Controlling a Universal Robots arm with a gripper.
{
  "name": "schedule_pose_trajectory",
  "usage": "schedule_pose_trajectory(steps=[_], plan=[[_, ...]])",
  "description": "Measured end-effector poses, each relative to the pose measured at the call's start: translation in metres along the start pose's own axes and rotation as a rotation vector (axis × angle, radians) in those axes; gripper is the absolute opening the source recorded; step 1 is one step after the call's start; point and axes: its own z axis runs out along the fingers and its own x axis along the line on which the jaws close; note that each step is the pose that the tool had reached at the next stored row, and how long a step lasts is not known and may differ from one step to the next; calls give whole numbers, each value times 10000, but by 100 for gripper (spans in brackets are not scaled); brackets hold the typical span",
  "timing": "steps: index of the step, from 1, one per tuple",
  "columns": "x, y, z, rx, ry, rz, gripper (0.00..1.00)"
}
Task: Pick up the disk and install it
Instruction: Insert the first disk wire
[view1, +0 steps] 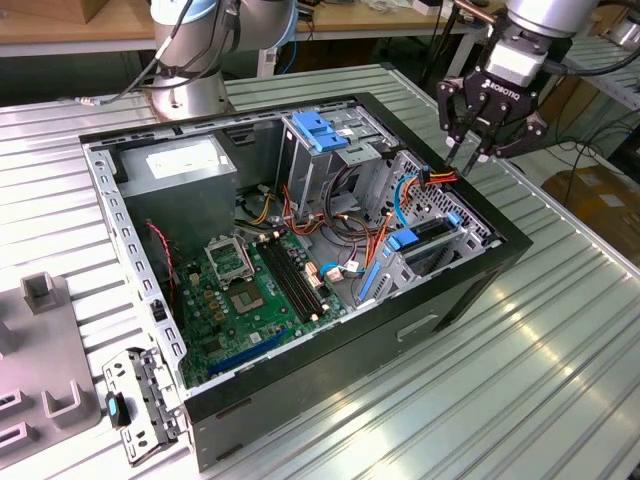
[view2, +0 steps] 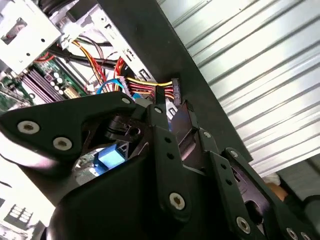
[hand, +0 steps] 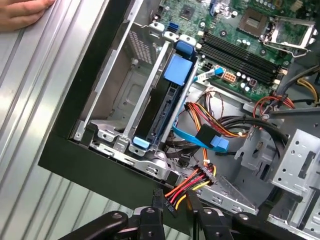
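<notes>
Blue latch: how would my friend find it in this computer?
Start at the open computer case and find the tall metal cage beside the grey power box. The blue latch lies flat on top of that cage. It is the widest, highest blue piece; the other blue bits are thin cables and small tabs lower down.

An open case (view1: 470, 290) lies on a ribbed metal table (view1: 560, 380), with a green motherboard (view1: 250, 290) on its floor, a grey power supply (view1: 185, 170) in the corner toward the exterior view's left, and a blue latch (view1: 318, 130) on a metal cage at the far wall. The gripper (view1: 477, 150) hangs over the case's corner at the exterior view's right, just above red and yellow cables (view1: 440, 178) beside a drive cage (view1: 425, 240) holding blue rails. On the table at the exterior view's left lie grey blocks (view1: 45, 290) and a metal bracket (view1: 135, 405)
</notes>
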Motion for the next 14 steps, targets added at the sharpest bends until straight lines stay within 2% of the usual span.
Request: schedule_pose_trajectory(steps=[1, 3, 7, 14], plan=[[0, 0, 2, 6, 2, -174, 32], [0, 0, 13, 37, 9, -952, 32], [-1, 0, 27, 74, 18, -1905, 32], [2, -9, 57, 139, 39, -3130, 32]])
